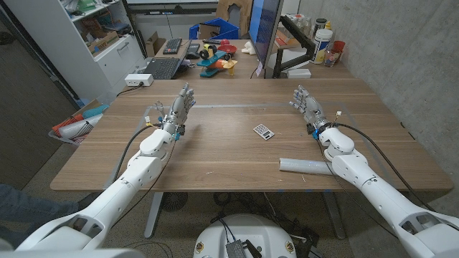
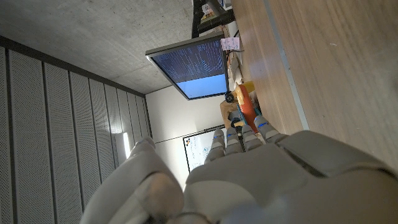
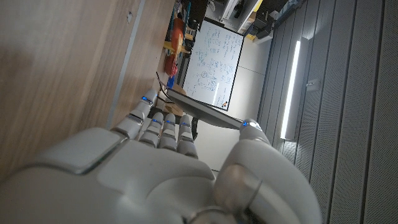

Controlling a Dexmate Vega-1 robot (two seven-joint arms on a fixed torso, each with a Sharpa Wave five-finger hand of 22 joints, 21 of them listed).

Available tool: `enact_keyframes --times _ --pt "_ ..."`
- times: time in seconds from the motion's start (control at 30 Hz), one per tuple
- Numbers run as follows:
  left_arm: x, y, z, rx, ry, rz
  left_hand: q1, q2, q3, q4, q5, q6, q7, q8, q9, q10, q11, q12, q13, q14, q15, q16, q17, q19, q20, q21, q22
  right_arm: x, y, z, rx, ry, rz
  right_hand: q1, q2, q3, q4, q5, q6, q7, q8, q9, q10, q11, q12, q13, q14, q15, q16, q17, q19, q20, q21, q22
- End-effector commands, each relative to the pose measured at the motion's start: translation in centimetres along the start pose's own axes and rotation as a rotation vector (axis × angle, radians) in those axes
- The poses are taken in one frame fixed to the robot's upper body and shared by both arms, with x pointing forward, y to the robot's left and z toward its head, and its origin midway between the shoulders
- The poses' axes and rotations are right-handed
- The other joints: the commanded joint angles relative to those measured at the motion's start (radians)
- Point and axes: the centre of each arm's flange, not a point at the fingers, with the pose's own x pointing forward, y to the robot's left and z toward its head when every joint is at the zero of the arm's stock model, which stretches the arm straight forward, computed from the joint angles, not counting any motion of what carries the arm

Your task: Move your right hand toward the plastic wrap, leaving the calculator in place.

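Left hand (image 1: 181,106) well left of calculator (image 1: 263,132), fingers apart, holding nothing

Calculator near table (image 1: 215,168) middle, untouched

Plastic wrap (image 1: 305,166) roll just right of calculator, nearer front edge, beside right forearm

Right hand (image 1: 306,104) right of calculator, beyond it, fingers spread, empty

Risk: hand must pull back toward roll; forearm could nudge roll rolling, inward sweep could clip calculator

Two glossy white segmented arms carry black cables looping at the wrists to the pale grey left hand (image 1: 183,102) and right hand (image 1: 305,102), whose jointed fingers (image 3: 163,127) bear small blue marks.
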Motion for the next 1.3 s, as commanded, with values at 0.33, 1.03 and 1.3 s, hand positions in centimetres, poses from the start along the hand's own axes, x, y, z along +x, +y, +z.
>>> enact_keyframes --times 0.33,1.03,1.3 --pt "0.7 0.0 -0.3 -0.013 0.009 -0.002 0.012 0.005 0.006 -0.002 0.005 0.006 0.006 0.005 0.005 -0.006 0.002 0.006 0.000 -0.004 -0.003 0.005 0.001 -0.006 0.002 -0.001 0.001 0.4 0.1 0.2 -0.018 0.007 0.012 0.007 0.000 0.007 -0.001 0.003 0.007 -0.002 0.004 0.005 0.005 0.007 0.004 0.002 0.002 0.010 0.006 -0.002 0.010 0.003 -0.001 0.004" --pt "0.1 0.2 -0.2 -0.007 0.022 -0.006 0.016 0.011 0.007 -0.005 0.002 0.018 0.010 0.007 0.005 0.005 0.002 0.008 -0.002 0.003 -0.003 0.006 0.001 -0.003 0.005 -0.014 0.002 0.3 0.5 1.1 -0.041 -0.027 0.030 0.011 0.003 0.009 -0.006 0.002 0.009 -0.007 0.003 0.005 0.013 0.001 0.001 0.001 0.006 0.008 0.006 -0.008 0.017 0.004 -0.010 0.005" --pt "0.0 0.2 -0.3 -0.004 0.029 -0.011 0.017 0.013 0.006 -0.006 0.001 0.020 0.011 0.007 0.005 0.008 0.001 0.008 -0.003 0.006 -0.002 0.006 0.001 -0.002 0.005 -0.018 0.002 0.0 0.5 1.2 -0.060 -0.040 0.031 0.012 0.003 0.009 -0.008 0.002 0.006 -0.011 0.000 0.005 0.015 0.000 0.000 0.000 0.010 0.004 0.007 -0.010 0.023 0.002 -0.013 0.005"
